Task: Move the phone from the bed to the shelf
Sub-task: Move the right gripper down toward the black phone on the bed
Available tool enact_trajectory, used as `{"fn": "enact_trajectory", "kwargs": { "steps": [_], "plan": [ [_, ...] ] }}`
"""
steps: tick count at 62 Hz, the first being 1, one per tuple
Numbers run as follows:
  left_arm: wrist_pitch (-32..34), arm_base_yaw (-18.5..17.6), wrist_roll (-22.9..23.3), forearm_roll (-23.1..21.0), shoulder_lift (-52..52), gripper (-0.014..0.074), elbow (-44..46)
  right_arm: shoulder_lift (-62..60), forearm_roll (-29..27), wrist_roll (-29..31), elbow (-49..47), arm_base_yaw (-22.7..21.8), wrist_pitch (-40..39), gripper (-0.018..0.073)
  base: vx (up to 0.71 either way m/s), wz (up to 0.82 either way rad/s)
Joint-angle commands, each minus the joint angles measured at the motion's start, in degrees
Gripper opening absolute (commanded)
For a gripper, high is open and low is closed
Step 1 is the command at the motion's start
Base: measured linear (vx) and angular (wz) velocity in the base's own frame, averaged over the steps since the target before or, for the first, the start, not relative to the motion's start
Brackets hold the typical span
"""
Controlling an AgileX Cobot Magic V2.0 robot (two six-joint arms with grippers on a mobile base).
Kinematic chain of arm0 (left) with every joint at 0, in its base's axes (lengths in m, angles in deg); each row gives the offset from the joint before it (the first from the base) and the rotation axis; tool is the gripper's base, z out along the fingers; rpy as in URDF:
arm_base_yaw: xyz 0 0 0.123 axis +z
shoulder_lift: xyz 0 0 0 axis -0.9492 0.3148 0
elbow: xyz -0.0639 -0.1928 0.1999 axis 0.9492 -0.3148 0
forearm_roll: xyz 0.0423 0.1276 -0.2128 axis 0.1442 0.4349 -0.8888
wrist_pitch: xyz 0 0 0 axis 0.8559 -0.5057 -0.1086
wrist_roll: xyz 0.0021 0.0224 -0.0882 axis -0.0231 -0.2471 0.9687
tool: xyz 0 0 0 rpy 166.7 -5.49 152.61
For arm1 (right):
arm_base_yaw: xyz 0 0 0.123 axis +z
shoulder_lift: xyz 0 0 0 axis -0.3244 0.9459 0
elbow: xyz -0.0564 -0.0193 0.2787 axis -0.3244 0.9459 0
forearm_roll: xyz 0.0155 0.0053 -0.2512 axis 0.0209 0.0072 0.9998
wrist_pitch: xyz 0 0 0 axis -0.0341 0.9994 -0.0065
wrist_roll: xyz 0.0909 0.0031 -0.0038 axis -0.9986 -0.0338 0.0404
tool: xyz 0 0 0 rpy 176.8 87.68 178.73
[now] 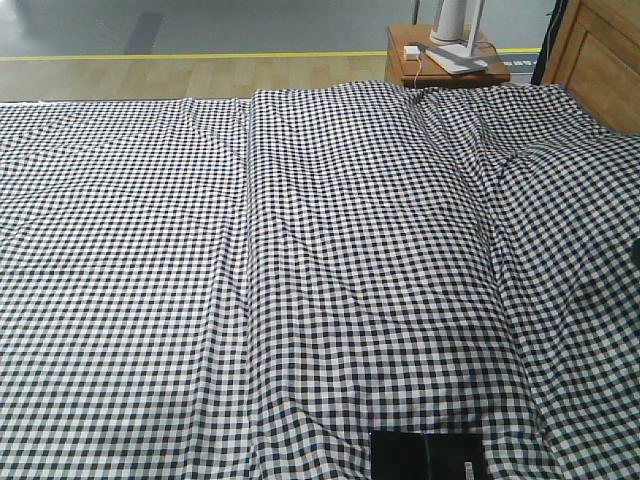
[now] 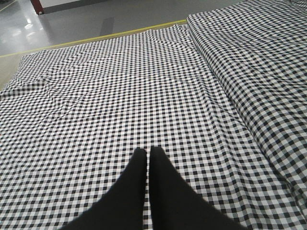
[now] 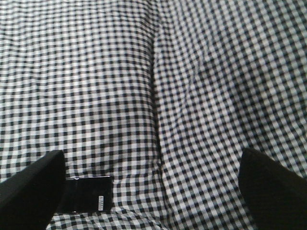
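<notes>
Around phone [image 1: 427, 455]: bare sheet of the bed [image 1: 330, 260] on every visible side; nothing touching it.
Beyond phone: soft sheet ridges [image 1: 248, 300] only.
Far beyond phone: nightstand [image 1: 400, 70], headboard [image 1: 600, 60], well apart from the phone.
Right of phone: right gripper [image 3: 151, 155], fingers spread wide, one finger hiding the phone's end from the wrist camera.
</notes>
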Motion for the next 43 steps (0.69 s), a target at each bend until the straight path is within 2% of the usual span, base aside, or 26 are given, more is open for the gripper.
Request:
{"fn": "enact_trajectory", "kwargs": {
  "steps": [1,8,21,30,43],
  "plan": [
    [4.2,0.04,0.0,-0.09,-0.42,0.0001,-0.26,3.97,-1.08,0.57,-5.77,-3.66,0.17,0.0694,0.0,0.0],
    [4.2,0.04,0.0,-0.09,-0.42,0.0001,-0.26,10.92,-6.94,5.37,-9.52,-8.91,2.33,0.0689,0.0,0.0],
    [4.2,0.04,0.0,-0.09,-0.42,0.0001,-0.26,26.32,-24.73,21.56,-12.36,-16.68,5.05,0.0676,0.0,0.0],
    [4.2,0.04,0.0,-0.09,-0.42,0.0001,-0.26,37.25,-33.24,28.79,-14.12,-19.6,5.85,0.0666,0.0,0.0],
    [4.2,0.04,0.0,-0.09,-0.42,0.0001,-0.26,50.94,-40.99,39.22,-15.41,-21.15,7.19,0.0652,0.0,0.0]
  ]
}}
